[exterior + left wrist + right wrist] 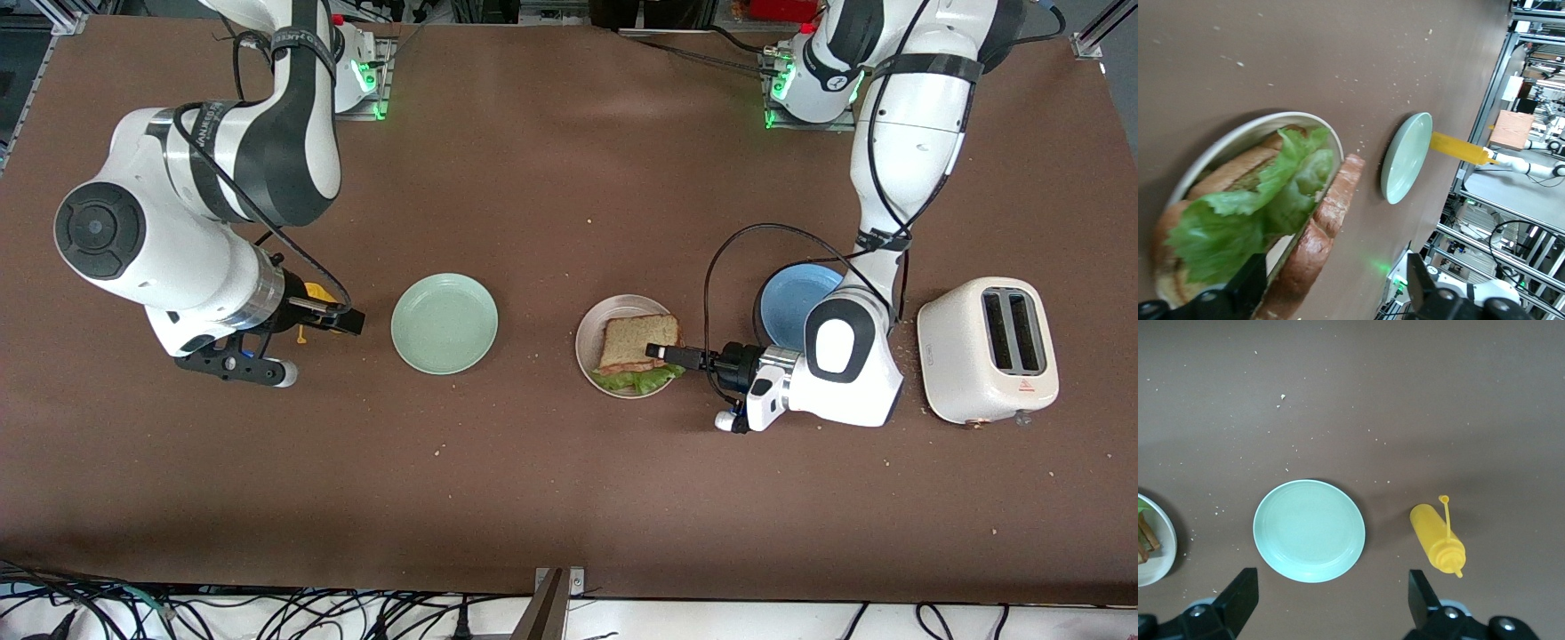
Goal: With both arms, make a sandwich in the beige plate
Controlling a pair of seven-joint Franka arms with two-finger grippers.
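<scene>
A brown table [551,178] dusted with pale crumbs carries everything; cables trail along its edge nearest the front camera, and metal framing shows past its end in the left wrist view. The sandwich [636,342] lies in the beige plate [589,342], lettuce [642,380] spilling out. The left gripper [662,353] sits at the top slice, fingers spread, pinching nothing. The right gripper [1331,597] hangs with fingers spread over a yellow bottle [1437,540], beside the green plate [444,322]. A blue plate [791,302] and a white toaster [989,348] lie toward the left arm's end.
</scene>
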